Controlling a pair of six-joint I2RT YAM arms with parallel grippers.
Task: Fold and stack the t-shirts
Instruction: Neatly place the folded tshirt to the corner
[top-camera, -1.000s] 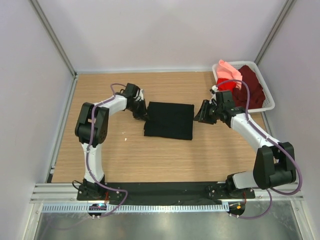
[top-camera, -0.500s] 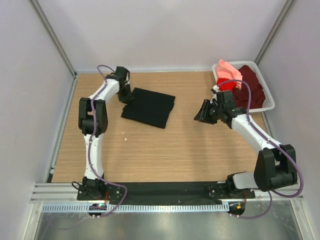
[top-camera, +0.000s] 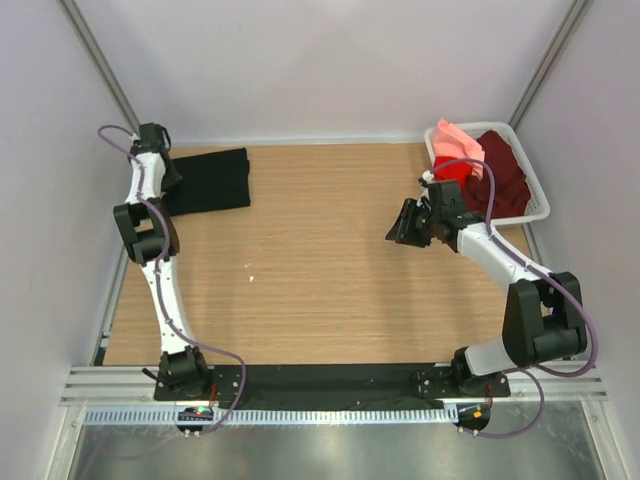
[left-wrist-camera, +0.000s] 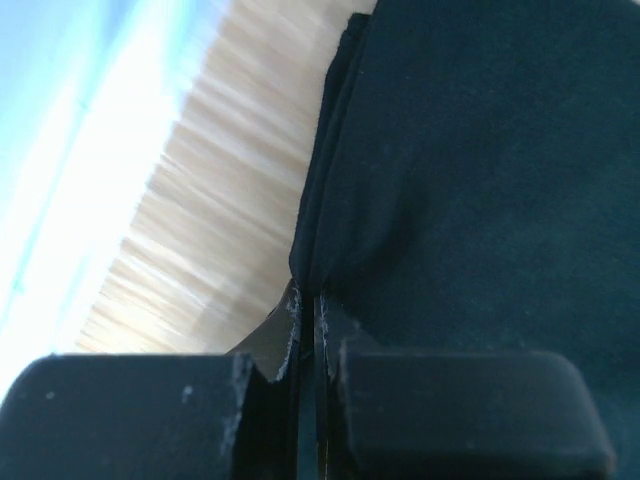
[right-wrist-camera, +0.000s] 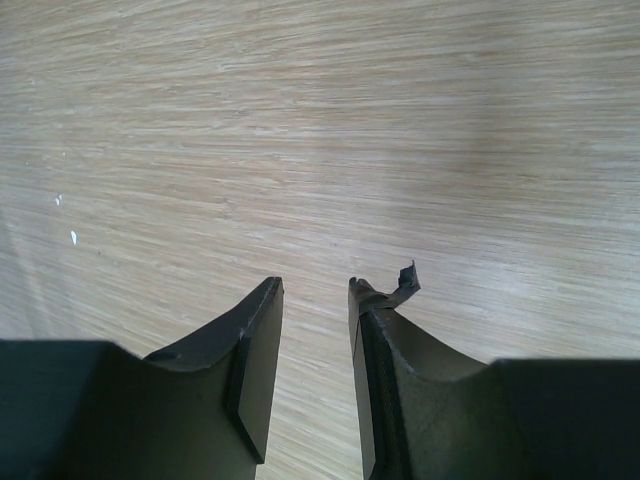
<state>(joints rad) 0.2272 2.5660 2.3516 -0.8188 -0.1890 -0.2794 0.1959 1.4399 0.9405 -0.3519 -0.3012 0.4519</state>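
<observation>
Wooden desk (top-camera: 330, 290) carries one folded black t-shirt (top-camera: 210, 180) in its far-left corner, lying flat with its long axis running left to right along the far edge. A white basket (top-camera: 541, 207) stands in the far-right corner, well apart from it. The basket holds a maroon t-shirt (top-camera: 505, 170), a red t-shirt (top-camera: 452, 168) and a salmon-pink t-shirt (top-camera: 455, 135), all unfolded and heaped. The left arm is stretched nearly straight up the left side of the desk. The left gripper (top-camera: 170, 182) sits at the left edge of the black t-shirt. The wrist view shows it (left-wrist-camera: 305, 312) clamped on a fold of that cloth (left-wrist-camera: 480, 180), jaws pressed together with the layers between them. The right arm is bent at the elbow, its forearm reaching inward from the right side. The right gripper (top-camera: 403, 224) points toward the desk centre, away from the basket, which lies just behind it to the far right. Its wrist view shows the right gripper (right-wrist-camera: 315, 300) with jaws narrowly parted, holding nothing, over bare wood. Assessment: the black t-shirt is still being dragged toward the corner. The remaining garments lie nearer the right arm, which would have to turn back toward the basket to reach them.
</observation>
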